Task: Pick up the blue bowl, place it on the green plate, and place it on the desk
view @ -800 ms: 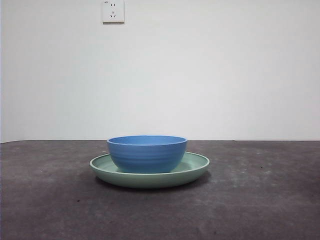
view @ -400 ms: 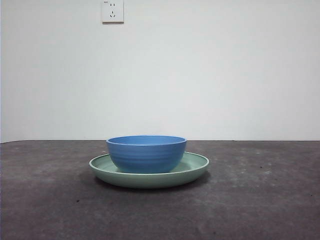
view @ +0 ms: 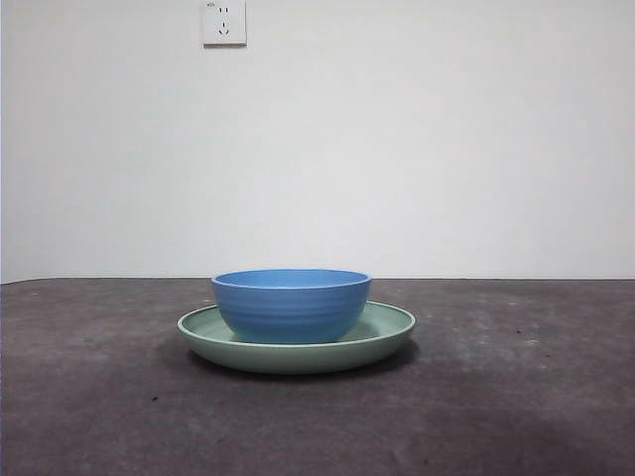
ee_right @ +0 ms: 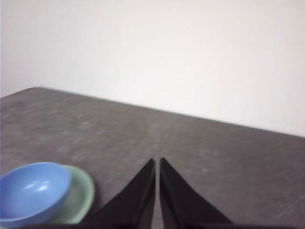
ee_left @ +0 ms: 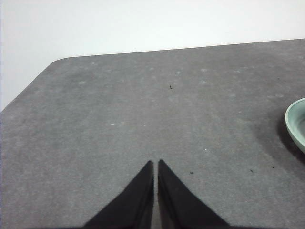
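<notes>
Wrist views, both end effectors closed, empty

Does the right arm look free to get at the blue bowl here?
Probably yes: the blue bowl sits uncovered on the green plate, only bare desk lies beside the right gripper, whose fingers are shut.

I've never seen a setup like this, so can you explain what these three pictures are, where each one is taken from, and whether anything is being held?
This is a two-armed table robot. One picture looks level across the dark grey matte desk: a glossy blue round bowl sits on a pale green shallow plate, with a white wall socket behind. The other two come from cameras on each wrist. The black wedges are each arm's fingers: the left gripper and the right gripper, both closed together and holding nothing. The right one sees the bowl and plate close by; the left sees only the plate's edge.
</notes>
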{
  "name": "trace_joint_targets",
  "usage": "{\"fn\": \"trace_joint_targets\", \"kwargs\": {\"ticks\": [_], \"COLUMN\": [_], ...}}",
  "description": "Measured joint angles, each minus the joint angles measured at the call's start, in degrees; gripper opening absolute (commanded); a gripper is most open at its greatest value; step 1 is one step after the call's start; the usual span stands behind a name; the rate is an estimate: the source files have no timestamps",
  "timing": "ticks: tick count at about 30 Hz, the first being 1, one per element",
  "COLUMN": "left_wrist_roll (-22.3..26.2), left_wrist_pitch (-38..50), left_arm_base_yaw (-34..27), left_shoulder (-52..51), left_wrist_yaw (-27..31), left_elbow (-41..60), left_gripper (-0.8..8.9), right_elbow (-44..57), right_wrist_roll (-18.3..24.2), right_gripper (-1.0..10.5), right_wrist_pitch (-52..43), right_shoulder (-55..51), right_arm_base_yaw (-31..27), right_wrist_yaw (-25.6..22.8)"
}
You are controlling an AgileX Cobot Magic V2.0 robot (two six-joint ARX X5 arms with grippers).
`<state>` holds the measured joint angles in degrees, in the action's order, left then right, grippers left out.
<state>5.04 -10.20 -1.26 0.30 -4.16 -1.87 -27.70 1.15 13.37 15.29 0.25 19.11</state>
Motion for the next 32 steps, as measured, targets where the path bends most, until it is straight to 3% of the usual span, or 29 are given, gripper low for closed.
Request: {"fn": "trace_joint_targets", "kwargs": {"ticks": [6,15,32], "left_wrist_roll": [0.0,0.0,0.0], "left_wrist_pitch": [0.0,0.0,0.0], "left_arm_base_yaw": [0.0,0.0,0.0], "left_shoulder": [0.0,0.0,0.0], "left_wrist_yaw": [0.0,0.0,0.0], "left_elbow": [0.0,0.0,0.0], "left_gripper": [0.15,0.15,0.15], "right_elbow": [13.29,23.69,26.75], "right_wrist_roll": [0.09,-0.17,-2.67], "right_gripper": [0.1,0.1,0.1], "right_wrist_pitch": [-8.11,-10.25,-4.2], "right_shoulder": [-6.62,-12.26,-14.93], "right_arm_base_yaw": [-0.11,-0.11,-0.11], "right_wrist_yaw": [-3.41,-9.22,-10.16]}}
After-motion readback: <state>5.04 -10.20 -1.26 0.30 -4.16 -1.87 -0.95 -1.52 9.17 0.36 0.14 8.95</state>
